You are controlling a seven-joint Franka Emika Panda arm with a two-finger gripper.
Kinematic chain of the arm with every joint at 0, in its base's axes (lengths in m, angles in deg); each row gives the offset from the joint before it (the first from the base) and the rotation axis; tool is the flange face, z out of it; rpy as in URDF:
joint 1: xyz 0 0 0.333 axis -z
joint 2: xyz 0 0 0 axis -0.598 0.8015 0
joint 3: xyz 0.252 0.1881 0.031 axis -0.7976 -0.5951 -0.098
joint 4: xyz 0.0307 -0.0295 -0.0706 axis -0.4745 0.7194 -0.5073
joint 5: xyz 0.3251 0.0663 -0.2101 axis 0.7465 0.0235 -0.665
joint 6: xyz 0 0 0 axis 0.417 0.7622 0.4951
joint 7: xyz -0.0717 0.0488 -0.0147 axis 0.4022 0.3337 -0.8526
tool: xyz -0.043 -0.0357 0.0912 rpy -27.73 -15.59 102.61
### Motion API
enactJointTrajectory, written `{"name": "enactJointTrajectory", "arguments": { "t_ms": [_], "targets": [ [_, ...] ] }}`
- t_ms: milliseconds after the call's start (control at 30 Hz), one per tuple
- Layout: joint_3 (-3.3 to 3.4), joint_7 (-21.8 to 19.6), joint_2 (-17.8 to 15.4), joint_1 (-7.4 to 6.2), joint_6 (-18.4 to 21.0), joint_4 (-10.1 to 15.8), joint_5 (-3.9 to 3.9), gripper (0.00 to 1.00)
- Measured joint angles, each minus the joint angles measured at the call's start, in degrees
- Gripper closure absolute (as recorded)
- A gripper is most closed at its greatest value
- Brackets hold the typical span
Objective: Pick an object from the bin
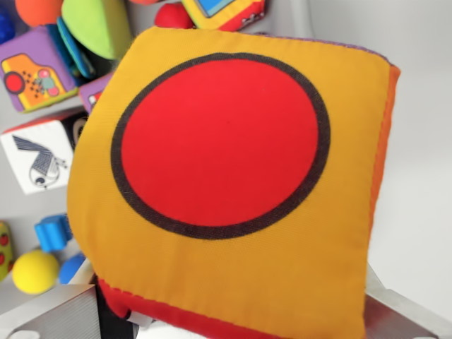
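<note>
At nine o'clock a white cube (37, 161) with a bird drawing lies on the grey bin floor (424, 106), a purple picture cube (35, 74) above it at ten o'clock, and a yellow ball (34, 271) beside a blue toy (53, 232) at eight o'clock. A green soft shape (99, 25) sits at eleven.

Filling the middle, the soft fabric cube (226, 176) is tilted close to the lens, apparently lifted clear of the others, so the pick looks largely done. Its facing side is yellow-orange with a large red circle ringed in black; a red side shows below, an orange edge at three o'clock.

The end effector (233, 328) shows metal fingers (49, 314) at seven and five o'clock, clamped on the cube's lower edge.
</note>
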Motion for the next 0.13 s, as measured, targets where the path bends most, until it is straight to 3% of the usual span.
{"name": "enactJointTrajectory", "arguments": {
  "t_ms": [133],
  "targets": [
    [0.0, 0.0, 0.0, 0.0, 0.0, 0.0, 0.0, 1.0]
  ]
}}
